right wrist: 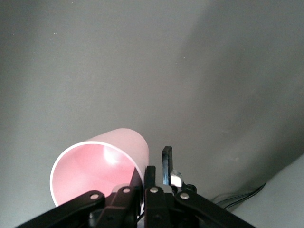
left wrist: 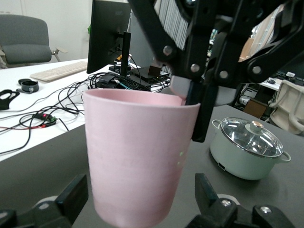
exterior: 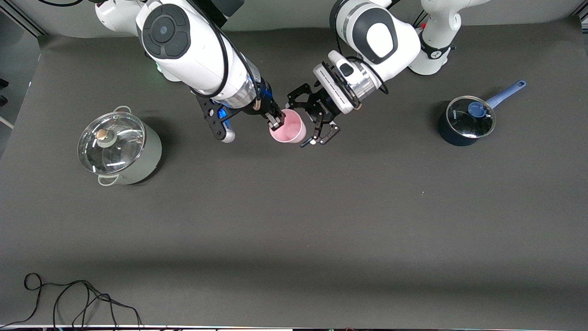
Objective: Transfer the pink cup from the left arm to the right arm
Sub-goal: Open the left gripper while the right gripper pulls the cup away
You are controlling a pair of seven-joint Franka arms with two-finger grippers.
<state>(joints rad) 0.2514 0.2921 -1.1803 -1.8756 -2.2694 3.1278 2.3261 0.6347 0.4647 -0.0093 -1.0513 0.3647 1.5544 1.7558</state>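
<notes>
The dark grey counter is bare and wide nearer the camera than the pink cup. The cup hangs in the air over the counter's middle. The right claw pinches its rim. The left claw is spread wide around it. A green pot sits toward the right arm's end, a blue saucepan toward the left arm's. A black cable lies by the counter's near edge.

A dark grey mat covers the table. Beside it stands a white desk bearing a keyboard, a monitor and tangled cables. A grey chair sits near the desk.
</notes>
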